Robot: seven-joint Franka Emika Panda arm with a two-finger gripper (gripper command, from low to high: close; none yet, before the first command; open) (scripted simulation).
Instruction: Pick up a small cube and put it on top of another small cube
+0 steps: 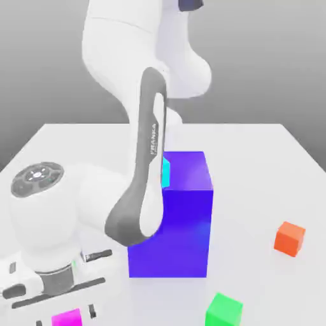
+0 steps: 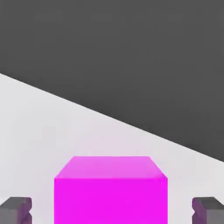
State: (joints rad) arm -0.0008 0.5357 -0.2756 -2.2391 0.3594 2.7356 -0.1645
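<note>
The small cube (image 1: 67, 317), plain magenta-pink, is seen in the exterior view at the lower edge of the white table (image 1: 267, 165), toward the exterior view's left, directly beneath the gripper (image 1: 65, 313). Being a cube, it has no long axis; it sits flat. The gripper points downward, a dark finger (image 1: 92, 312) showing beside the cube. The word "FRANKA" is printed lengthwise on the grey arm link (image 1: 153, 137); smaller lettering beneath it cannot be read. A large blue block (image 1: 178, 223) stands mid-table, with a cyan patch (image 1: 165, 170) showing at its upper edge behind the arm. A green cube (image 1: 224, 311) lies in front of the block, and an orange cube (image 1: 290, 238) well apart toward the exterior view's right.

In the hand view, the small cube (image 2: 110, 190) is seen resting flat on the table (image 2: 39, 127), one face turned squarely to the camera. A grey fingertip (image 2: 16, 209) stands on each side, with a visible gap left to the cube; the jaws are not clamped on it, and nothing is grasped.
</note>
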